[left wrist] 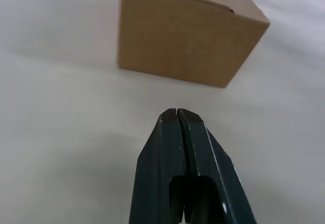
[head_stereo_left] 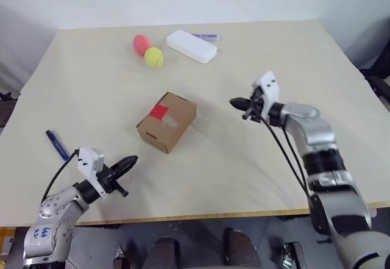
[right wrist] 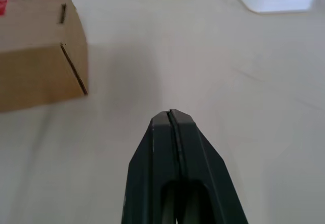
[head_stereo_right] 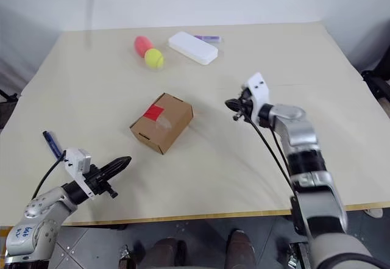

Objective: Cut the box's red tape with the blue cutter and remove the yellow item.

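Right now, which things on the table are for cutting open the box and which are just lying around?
For the job: box, red tape, blue cutter.
Lying about: pink ball, yellow-green ball, white case, purple stick.

Left gripper (head_stereo_left: 129, 161), right gripper (head_stereo_left: 235, 104): fingers pressed together, empty

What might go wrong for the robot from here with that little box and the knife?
The blue cutter lies flat at the table's left edge, beside the shut left gripper; a clumsy grab might push it off. The box is light-looking and loose, so cutting its red tape may slide it unless the shut right gripper steadies it.
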You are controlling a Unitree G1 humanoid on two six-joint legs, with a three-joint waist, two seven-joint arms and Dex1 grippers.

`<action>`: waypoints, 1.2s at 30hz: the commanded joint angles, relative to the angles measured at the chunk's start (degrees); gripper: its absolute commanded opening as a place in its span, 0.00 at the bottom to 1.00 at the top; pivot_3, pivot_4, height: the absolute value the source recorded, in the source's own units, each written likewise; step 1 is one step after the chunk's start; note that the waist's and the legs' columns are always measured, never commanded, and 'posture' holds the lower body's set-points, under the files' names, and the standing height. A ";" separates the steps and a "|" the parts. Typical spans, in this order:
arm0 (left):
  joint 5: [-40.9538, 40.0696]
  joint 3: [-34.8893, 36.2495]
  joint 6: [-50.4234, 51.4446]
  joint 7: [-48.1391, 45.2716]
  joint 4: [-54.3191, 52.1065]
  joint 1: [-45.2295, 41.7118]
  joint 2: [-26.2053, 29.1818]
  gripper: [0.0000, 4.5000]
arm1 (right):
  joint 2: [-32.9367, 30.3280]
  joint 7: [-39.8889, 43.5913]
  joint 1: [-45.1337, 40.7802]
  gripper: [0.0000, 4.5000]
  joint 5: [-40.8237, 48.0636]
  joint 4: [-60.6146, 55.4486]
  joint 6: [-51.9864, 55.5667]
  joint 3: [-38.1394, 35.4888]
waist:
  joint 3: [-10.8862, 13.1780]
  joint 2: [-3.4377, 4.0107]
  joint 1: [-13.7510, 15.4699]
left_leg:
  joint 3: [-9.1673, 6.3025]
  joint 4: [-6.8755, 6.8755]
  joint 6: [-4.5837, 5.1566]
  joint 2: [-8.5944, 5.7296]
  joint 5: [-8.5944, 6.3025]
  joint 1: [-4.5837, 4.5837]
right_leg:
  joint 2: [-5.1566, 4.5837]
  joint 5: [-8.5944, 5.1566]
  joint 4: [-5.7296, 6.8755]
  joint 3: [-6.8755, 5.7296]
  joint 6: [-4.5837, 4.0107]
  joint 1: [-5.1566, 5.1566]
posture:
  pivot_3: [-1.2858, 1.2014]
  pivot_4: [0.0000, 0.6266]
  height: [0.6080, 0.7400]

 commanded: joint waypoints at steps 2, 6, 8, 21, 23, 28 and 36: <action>-0.91 -1.89 1.88 -1.36 0.71 -2.49 0.62 0.00 | 4.70 0.83 -10.23 0.00 -4.14 16.92 -8.96 1.18 | 0.00 0.00 -0.51 | -0.02 -0.03 -0.02 0.03 0.01 0.01 | 0.00 0.00 0.03 -0.06 0.00 -0.01 | 0.52 0.24 1.00; -0.31 -3.62 2.26 -1.06 1.78 -4.44 -0.27 0.00 | 9.50 -2.63 -17.09 0.00 -6.65 29.33 -14.79 0.07 | 0.00 0.00 -1.57 | -0.13 -0.08 -0.10 0.10 0.01 0.04 | 0.00 0.00 0.15 -0.26 0.01 -0.01 | 0.52 0.24 1.00; 0.30 -4.27 2.05 -0.23 2.41 -5.53 -0.79 0.00 | 11.97 -3.28 -19.32 0.00 -7.28 32.90 -15.91 -0.50 | 0.00 0.00 -1.80 | -0.20 -0.09 -0.15 0.14 0.00 0.03 | 0.00 0.00 0.17 -0.38 0.01 -0.01 | 0.52 0.24 1.00; 4.92 -7.49 -3.76 0.30 8.90 -11.82 -3.17 0.00 | 16.80 11.41 -19.99 0.00 -11.65 33.47 -16.02 1.77 | 0.00 0.01 -2.33 | -0.30 -0.07 -0.27 0.22 0.03 0.02 | 0.06 0.01 0.23 -0.49 0.00 0.02 | 0.52 0.24 1.00; 5.43 -7.84 -4.32 -0.16 10.29 -13.39 -3.38 0.00 | 16.26 15.86 -18.99 0.00 -11.64 31.20 -14.72 2.46 | 0.00 0.02 -2.32 | -0.31 -0.02 -0.27 0.21 0.03 0.03 | 0.06 0.01 0.23 -0.49 -0.01 0.04 | 0.52 0.24 1.00; 6.82 -8.59 -5.62 -2.17 14.43 -17.78 -3.57 0.00 | 12.63 25.93 -10.75 0.00 -10.84 14.64 -6.78 6.24 | -0.03 0.07 -1.71 | -0.30 0.20 -0.34 0.32 0.07 0.14 | 0.16 0.09 0.37 -0.48 -0.13 0.15 | 0.52 0.24 1.00; 8.06 -9.77 -5.57 -4.35 17.16 -23.17 -4.39 0.00 | 3.95 30.59 8.33 0.00 -7.42 -23.20 13.77 12.19 | -0.03 0.06 -1.25 | -0.24 0.61 -0.39 0.50 0.08 0.02 | 0.33 0.21 0.45 -0.44 -0.35 0.12 | 0.52 0.24 1.00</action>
